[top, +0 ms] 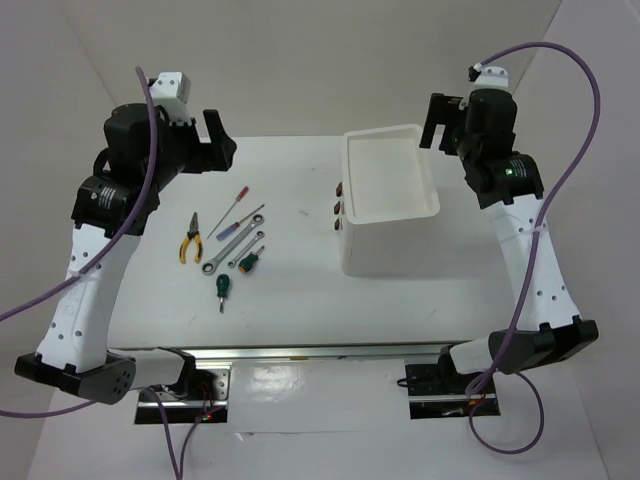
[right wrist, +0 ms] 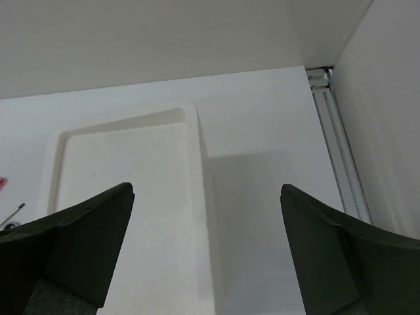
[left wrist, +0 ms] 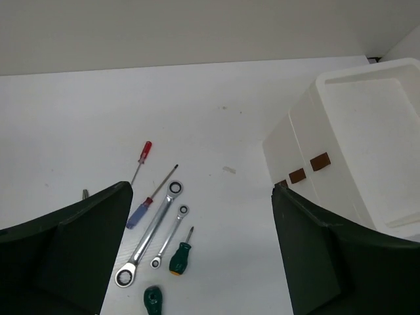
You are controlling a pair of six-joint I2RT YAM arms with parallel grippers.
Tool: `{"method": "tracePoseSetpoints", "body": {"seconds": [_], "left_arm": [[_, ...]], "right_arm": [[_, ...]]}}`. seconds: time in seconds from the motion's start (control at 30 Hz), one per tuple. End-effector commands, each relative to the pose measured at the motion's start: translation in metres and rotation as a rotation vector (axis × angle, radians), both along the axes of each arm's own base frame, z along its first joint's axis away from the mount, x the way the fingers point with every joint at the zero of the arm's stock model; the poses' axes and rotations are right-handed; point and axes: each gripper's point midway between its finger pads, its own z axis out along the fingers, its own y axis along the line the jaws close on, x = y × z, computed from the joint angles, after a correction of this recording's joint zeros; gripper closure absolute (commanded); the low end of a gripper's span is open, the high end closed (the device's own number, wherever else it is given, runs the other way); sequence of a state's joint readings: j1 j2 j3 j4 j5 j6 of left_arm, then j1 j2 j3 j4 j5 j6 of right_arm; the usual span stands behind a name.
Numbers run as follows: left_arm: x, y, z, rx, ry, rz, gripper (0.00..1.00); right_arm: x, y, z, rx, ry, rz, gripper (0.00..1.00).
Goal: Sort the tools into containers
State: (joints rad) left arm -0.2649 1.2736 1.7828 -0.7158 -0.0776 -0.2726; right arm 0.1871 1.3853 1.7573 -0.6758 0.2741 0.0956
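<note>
The tools lie in a cluster left of centre: yellow-handled pliers [top: 191,243], a thin red-handled screwdriver [top: 238,196] [left wrist: 145,151], a blue-handled screwdriver [left wrist: 138,214], a long ratchet wrench [top: 230,253] [left wrist: 150,232], a short one [left wrist: 169,237], and two green stubby screwdrivers [top: 248,264] [top: 221,288] [left wrist: 180,257]. The white cabinet [top: 385,250] [left wrist: 289,147] stands right of centre with its drawers pushed in, dark red knobs [top: 339,208] [left wrist: 319,161] facing the tools. Its top tray [top: 390,135] [right wrist: 125,197] holds nothing. My left gripper [top: 217,140] [left wrist: 201,195] is open and raised behind the tools. My right gripper [top: 440,122] [right wrist: 207,191] is open above the tray's far right edge.
White walls close in the table at the back and both sides. A metal rail [right wrist: 338,151] runs along the right wall. Purple cables [top: 585,150] loop from both arms. A metal rail [top: 300,352] runs along the near table edge.
</note>
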Motion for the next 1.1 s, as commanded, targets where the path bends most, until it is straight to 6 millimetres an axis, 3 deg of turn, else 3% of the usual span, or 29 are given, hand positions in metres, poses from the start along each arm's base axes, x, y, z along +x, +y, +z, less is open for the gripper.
{"method": "tracePoseSetpoints", "body": {"seconds": [0.0, 0.03, 0.07, 0.1, 0.17, 0.2, 0.3, 0.4, 0.5, 0.53, 0.73, 0.8, 0.9, 1.07], "left_arm": [[0.004, -0.012, 0.003, -0.059, -0.008, -0.057, 0.0], [0.006, -0.013, -0.002, -0.08, 0.006, -0.062, 0.0], [0.005, -0.026, -0.012, -0.11, 0.031, -0.126, 0.0], [0.004, -0.035, -0.016, -0.135, 0.047, -0.167, 0.0], [0.003, -0.051, -0.024, -0.195, 0.07, -0.238, 0.0], [0.002, -0.06, -0.04, -0.22, 0.111, -0.279, 0.0], [0.002, -0.066, -0.05, -0.258, 0.107, -0.318, 0.0], [0.001, -0.066, -0.064, -0.253, 0.139, -0.33, 0.0], [0.004, -0.062, -0.077, -0.252, 0.16, -0.315, 0.0], [0.004, -0.062, -0.084, -0.259, 0.173, -0.326, 0.0], [0.013, -0.075, -0.107, -0.326, 0.214, -0.375, 0.0], [0.016, -0.088, -0.124, -0.383, 0.267, -0.434, 0.0], [0.02, -0.111, -0.126, -0.49, 0.266, -0.561, 0.0], [0.029, -0.154, -0.129, -0.621, 0.287, -0.747, 0.0]], "right_arm": [[0.006, -0.001, 0.001, -0.005, -0.033, 0.005, 0.0], [0.011, -0.002, -0.007, -0.026, -0.015, 0.001, 0.0], [0.017, -0.011, -0.008, -0.047, -0.021, -0.037, 0.0], [0.03, -0.012, -0.028, -0.081, 0.025, -0.04, 0.0], [0.045, -0.012, -0.047, -0.107, 0.085, -0.042, 0.0], [0.061, -0.007, -0.056, -0.109, 0.117, -0.029, 0.0], [0.08, 0.001, -0.062, -0.088, 0.09, -0.01, 0.0], [0.091, 0.001, -0.095, -0.065, 0.15, 0.015, 0.0], [0.093, 0.004, -0.114, -0.045, 0.184, 0.019, 0.0], [0.089, 0.006, -0.131, -0.05, 0.219, 0.01, 0.0], [0.065, 0.0, -0.152, -0.037, 0.28, -0.045, 0.0], [0.051, 0.004, -0.157, -0.045, 0.299, -0.062, 0.0], [0.036, -0.001, -0.163, -0.042, 0.31, -0.077, 0.0], [0.029, -0.006, -0.157, -0.041, 0.293, -0.101, 0.0]]}}
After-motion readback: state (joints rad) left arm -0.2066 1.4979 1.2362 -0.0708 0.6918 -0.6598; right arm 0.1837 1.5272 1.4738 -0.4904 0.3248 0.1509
